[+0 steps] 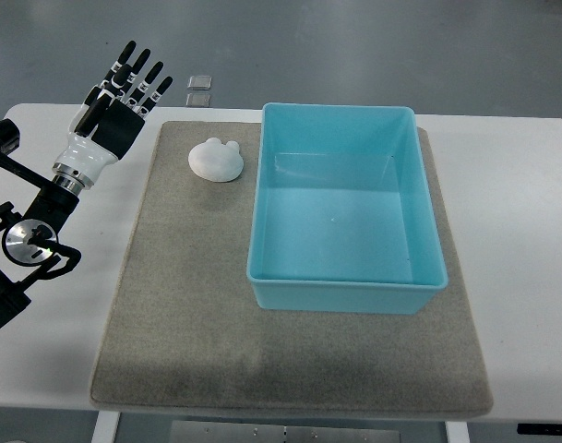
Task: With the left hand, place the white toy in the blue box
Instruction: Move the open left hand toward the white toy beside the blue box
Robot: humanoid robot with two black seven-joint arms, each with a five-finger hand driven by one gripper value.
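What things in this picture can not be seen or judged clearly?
- Top view: the right hand is not in view at all.
- The left hand shows its palm; its back is hidden.
- The underside of the white toy on the mat is hidden by the toy itself.
- Two small squares beyond the table are too small to identify.
- The blue box looks empty.

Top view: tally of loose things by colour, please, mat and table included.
White: 2, rounded white toy and white table
Blue: 1, open light-blue plastic box
Grey: 1, grey felt mat
Clear: 2, small square tiles
Total: 6
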